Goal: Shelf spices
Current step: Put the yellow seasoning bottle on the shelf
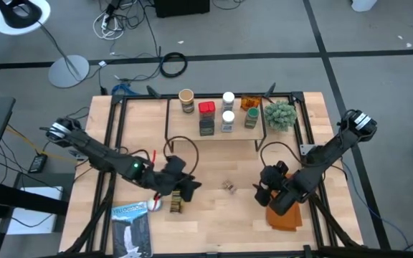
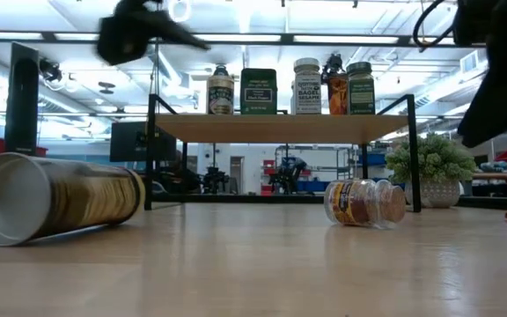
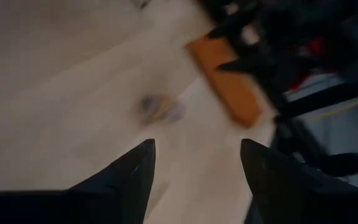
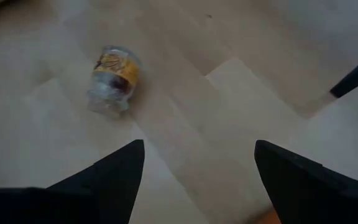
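Several spices stand upright on the shelf [image 1: 181, 127] at the table's far middle, also seen on the shelf board [image 2: 280, 129]. A small clear jar [image 1: 228, 186] lies on its side at mid-table, and shows in the low view as the jar [image 2: 365, 202] and in the right wrist view as the jar [image 4: 114, 78]. A round tin [image 1: 175, 205] lies on its side near the front left, the tin [image 2: 51, 198]. My left gripper [image 3: 197, 144] hovers part open high above and beyond the tin [image 1: 188, 185]. My right gripper [image 4: 197, 144] hangs open to the right of the jar [image 1: 262, 190].
An orange folded cloth [image 1: 287, 218] lies under my right arm at the front right. A blue-and-white booklet [image 1: 131, 231] lies at the front left. A small potted plant [image 1: 280, 115] stands right of the shelf. The small clear jar lies between the grippers.
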You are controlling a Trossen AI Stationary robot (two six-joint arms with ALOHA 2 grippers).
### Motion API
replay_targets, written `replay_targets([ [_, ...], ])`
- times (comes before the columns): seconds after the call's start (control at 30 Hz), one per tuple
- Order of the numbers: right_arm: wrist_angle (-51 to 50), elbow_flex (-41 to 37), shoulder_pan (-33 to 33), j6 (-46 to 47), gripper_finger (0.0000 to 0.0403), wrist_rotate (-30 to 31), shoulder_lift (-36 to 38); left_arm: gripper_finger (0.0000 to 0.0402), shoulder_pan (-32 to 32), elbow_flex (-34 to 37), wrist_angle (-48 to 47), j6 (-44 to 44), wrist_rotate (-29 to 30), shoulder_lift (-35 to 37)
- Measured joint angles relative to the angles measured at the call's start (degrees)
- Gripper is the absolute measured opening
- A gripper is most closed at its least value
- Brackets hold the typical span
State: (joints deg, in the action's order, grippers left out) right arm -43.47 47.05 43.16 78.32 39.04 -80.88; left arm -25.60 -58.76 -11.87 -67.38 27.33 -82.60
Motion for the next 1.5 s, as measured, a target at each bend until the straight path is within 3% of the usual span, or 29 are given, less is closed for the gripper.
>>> replay_targets([
  [0.17, 1.62, -0.02, 3.14, 0.64, 0.0305, 0.23, -0.13, 0.0241, 0.74, -0.02, 15.93, 9.09, -0.83, -3.6],
  [0.4, 5.95, -0.02, 8.05, 1.75, 0.0305, 0.86, -0.28, 0.0241, 0.36, 0.0, 33.16, 10.2, -3.0, -7.9],
  [0.6, 7.19, -0.02, 10.49, 4.28, 0.0305, 3.35, -0.31, 0.0241, 0.08, 0.04, 39.47, 8.05, -3.79, -11.01],
  [0.8, 7.68, -0.02, 13.21, 6.37, 0.0305, 3.39, -0.52, 0.0223, 0.12, 0.0, 38.07, 3.78, 2.82, -11.61],
  [0.97, 7.8, -0.02, 15.24, 7.21, 0.0305, 3.39, -0.52, 0.0192, 0.15, -6.78, 22.35, -0.92, 3.8, -11.55],
  [1.13, 7.98, -0.02, 16.32, 7.32, 0.0305, 3.38, -0.52, 0.0171, -0.16, -18.4, -7.69, -10.95, 2.95, -11.67],
  [1.27, 8.05, -0.02, 16.95, 7.29, 0.0305, 3.39, -0.52, 0.0168, -1.12, -26.04, -26.39, -20.56, 1.46, -13.75],
  [1.5, 8.13, -0.02, 18.68, 7.15, 0.0305, 3.37, -0.55, 0.0168, -1.08, -32.54, -42.45, -31.88, -8.28, -20.62],
])
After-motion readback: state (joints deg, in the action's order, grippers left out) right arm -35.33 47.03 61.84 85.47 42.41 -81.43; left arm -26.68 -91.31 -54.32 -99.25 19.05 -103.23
